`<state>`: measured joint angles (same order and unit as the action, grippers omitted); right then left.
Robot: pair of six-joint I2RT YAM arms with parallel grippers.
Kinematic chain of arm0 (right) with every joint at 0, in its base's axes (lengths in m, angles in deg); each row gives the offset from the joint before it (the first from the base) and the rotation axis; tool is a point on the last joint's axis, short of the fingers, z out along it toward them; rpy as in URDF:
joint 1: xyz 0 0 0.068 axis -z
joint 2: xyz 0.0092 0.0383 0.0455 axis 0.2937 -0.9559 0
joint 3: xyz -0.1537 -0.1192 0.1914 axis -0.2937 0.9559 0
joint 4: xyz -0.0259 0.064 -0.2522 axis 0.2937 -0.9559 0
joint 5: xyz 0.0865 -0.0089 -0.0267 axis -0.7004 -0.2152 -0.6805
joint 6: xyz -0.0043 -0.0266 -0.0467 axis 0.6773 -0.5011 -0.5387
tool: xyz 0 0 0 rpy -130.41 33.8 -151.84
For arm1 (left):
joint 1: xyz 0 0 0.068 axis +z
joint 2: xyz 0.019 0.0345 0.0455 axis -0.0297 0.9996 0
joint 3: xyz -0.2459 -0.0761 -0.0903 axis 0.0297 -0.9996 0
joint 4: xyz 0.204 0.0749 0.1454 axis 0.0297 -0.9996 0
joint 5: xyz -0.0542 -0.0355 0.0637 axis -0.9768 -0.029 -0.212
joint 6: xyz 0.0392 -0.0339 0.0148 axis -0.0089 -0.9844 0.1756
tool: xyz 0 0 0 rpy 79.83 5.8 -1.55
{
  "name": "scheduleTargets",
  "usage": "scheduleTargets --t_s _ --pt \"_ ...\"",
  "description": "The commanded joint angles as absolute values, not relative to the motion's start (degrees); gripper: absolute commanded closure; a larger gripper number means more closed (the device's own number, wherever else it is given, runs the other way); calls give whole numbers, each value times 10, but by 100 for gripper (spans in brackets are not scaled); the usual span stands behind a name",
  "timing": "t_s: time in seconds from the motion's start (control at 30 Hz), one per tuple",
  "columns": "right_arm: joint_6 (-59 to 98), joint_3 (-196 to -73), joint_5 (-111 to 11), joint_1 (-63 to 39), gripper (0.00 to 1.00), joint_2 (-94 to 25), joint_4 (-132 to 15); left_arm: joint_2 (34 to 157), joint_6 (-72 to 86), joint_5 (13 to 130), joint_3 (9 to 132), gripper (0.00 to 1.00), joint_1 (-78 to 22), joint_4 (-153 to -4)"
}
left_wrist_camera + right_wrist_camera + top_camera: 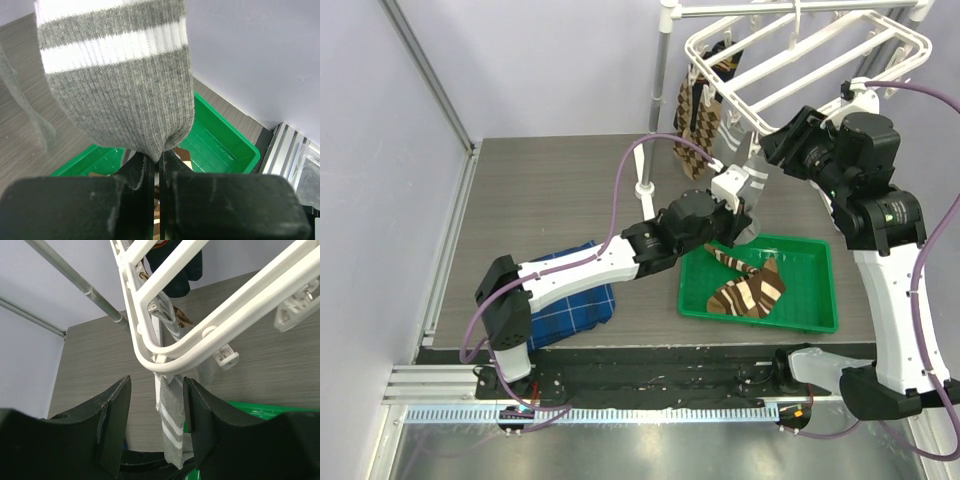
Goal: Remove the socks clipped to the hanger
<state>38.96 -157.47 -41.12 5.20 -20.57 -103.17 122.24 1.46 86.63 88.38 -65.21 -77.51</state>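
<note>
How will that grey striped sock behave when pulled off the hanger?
Probably floppy: the grey sock bunches where the left pincer pinches it. Likely light, hanging limp from the hanger. Its ribbed knit may stretch before releasing.

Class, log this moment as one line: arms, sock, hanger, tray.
left fingers: shut on grey banded sock | right fingers: open, beneath hanger | sock: clipped to hanger | green tray: brown striped socks inside

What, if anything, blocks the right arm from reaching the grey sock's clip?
Probably nothing, so yes: the right arm has its jaws open just below the hanger, either side of the grey sock, its clip right ahead.
</note>
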Motion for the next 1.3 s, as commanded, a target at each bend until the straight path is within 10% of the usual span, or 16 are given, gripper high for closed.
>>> scheduleTargets --t_s 0.0,0.77,1.27 --pt "377 -1595 -325 21 47 -210 -1015 1220 30 883 913 100 -659 -746" --pt "327 -1633 -5 -156 48 -301 -1033 1232 47 900 926 100 -678 -745" --pt "338 -1682 -25 -158 56 -303 -1076 1227 51 912 915 100 -679 -741"
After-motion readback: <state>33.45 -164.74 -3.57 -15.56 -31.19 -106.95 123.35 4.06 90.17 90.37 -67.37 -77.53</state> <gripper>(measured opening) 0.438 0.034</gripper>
